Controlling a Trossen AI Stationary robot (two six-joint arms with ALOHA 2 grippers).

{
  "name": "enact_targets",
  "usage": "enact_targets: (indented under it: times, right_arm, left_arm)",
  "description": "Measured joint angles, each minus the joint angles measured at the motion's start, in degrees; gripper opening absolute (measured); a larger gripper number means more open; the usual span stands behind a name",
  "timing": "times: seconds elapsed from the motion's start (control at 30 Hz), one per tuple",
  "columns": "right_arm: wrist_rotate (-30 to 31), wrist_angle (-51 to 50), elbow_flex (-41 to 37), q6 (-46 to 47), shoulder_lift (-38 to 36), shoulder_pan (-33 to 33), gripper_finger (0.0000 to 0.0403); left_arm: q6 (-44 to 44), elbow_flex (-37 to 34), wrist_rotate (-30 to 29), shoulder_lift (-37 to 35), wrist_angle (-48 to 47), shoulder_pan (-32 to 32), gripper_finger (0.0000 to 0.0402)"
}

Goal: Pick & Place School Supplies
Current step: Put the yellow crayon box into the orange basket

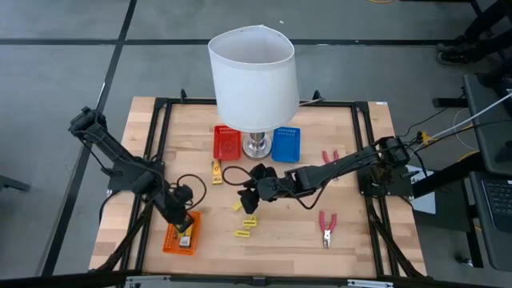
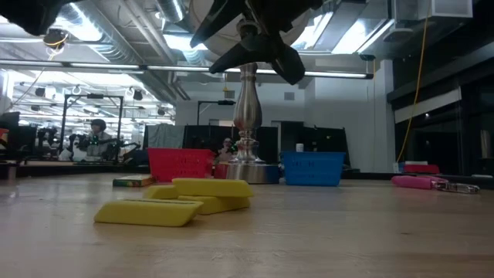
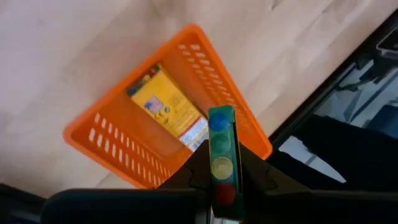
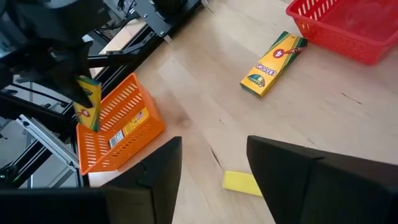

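Over the orange basket (image 3: 118,134), your left gripper (image 3: 222,180) clamps a crayon packet (image 3: 221,155) upright for dropping beside another packet (image 3: 169,111); right gripper (image 4: 211,168) hangs open above yellow pieces (image 1: 246,226) mid-desk.

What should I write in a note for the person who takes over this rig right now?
Left gripper: shut on a crayon box, held over the orange basket. One crayon box already lies in that basket.
Right gripper: open, above the table middle, over a yellow piece.
Left to do: another crayon box beside the red basket, the yellow pieces, two pairs of pliers on the right side of the table. The blue basket looks empty.
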Motion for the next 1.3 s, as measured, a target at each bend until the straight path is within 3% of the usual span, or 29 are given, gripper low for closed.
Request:
enact_targets:
  times: [0.2, 0.5, 0.63, 0.93, 1.13, 1.3]
  right_arm:
    - [0.5, 0.0, 0.0, 0.0, 0.0, 0.0, 0.0183]
    - [0.1, -0.2, 0.0, 0.0, 0.0, -0.1, 0.0183]
    - [-0.1, -1.1, 0.0, 0.0, 0.0, -0.1, 0.0183]
    - [-2.0, -3.4, -0.1, -0.1, 0.0, 0.0, 0.0183]
    - [-2.2, -3.8, -0.1, -1.7, 0.0, -0.2, 0.0183]
    - [-2.1, -3.8, -0.1, -2.0, 0.0, -0.7, 0.0183]
  left_arm:
    - [-3.2, 0.0, -3.1, 1.9, 0.0, -2.1, 0.0048]
    - [-4.7, 0.0, -10.0, 2.5, 0.1, -2.0, 0.0208]
    - [-5.0, 0.0, -16.5, 2.1, 0.4, -2.0, 0.0249]
    - [-14.8, 0.0, -32.3, 0.1, 0.5, -1.9, 0.0237]
    - [-15.2, 0.0, -27.0, 1.3, -0.8, 1.0, 0.0205]
    - [-14.5, 0.0, -22.9, 4.0, -2.5, 4.5, 0.0143]
